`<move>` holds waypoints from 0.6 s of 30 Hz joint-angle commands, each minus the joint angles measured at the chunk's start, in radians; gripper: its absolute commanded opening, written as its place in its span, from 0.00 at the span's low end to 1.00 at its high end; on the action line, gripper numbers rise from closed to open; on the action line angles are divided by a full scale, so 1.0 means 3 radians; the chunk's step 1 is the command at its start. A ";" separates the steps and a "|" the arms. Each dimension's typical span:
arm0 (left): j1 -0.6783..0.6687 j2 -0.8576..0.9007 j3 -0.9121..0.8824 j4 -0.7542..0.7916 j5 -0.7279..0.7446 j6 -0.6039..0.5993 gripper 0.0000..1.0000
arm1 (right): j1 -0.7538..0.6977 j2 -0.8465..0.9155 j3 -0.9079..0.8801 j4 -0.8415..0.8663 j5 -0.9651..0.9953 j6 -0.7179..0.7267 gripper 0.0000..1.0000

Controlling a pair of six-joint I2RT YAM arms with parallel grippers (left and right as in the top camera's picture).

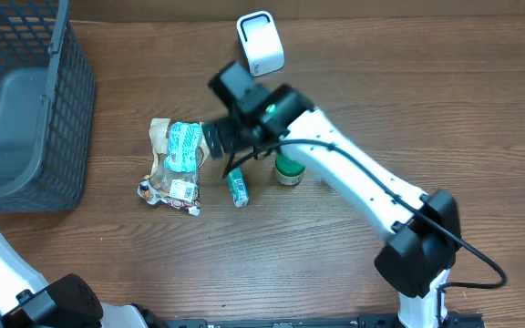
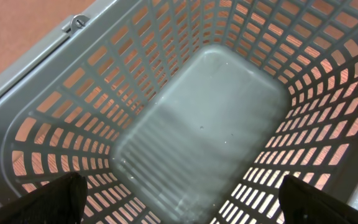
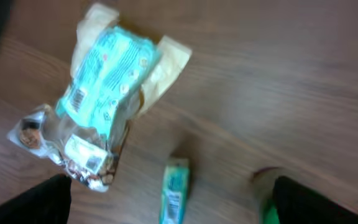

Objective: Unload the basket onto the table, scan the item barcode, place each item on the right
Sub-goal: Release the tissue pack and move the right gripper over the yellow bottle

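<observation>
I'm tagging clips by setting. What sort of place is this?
Probably a mock shop checkout on a wooden table: a grey shopping basket, what looks like a white scanner, and packaged goods such as a snack bag.

A white barcode scanner (image 1: 260, 42) is noted at the far side, well apart. A teal packet (image 1: 183, 146) is laid flat, overlapping a clear snack bag (image 1: 173, 189). A green tube (image 1: 237, 188) and green-lidded jar (image 1: 289, 170) are placed nearby.
</observation>
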 commanded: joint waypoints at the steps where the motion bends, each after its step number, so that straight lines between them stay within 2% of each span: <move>1: -0.0003 0.0027 0.0058 0.0003 0.0029 0.0065 1.00 | -0.0191 -0.0169 0.0638 -0.0286 0.0429 0.0038 1.00; 5: -0.0003 0.0027 0.0058 0.0003 0.0029 0.0065 1.00 | -0.0446 -0.0172 0.1049 -0.0800 0.0752 0.0387 1.00; 10: -0.0003 0.0027 0.0058 0.0003 0.0029 0.0065 1.00 | -0.0963 -0.0159 0.1081 -0.1367 0.0739 0.0823 1.00; 18: -0.0003 0.0027 0.0058 0.0001 0.0029 0.0065 1.00 | -0.1556 -0.0140 0.1054 -0.1705 0.0435 0.0828 1.00</move>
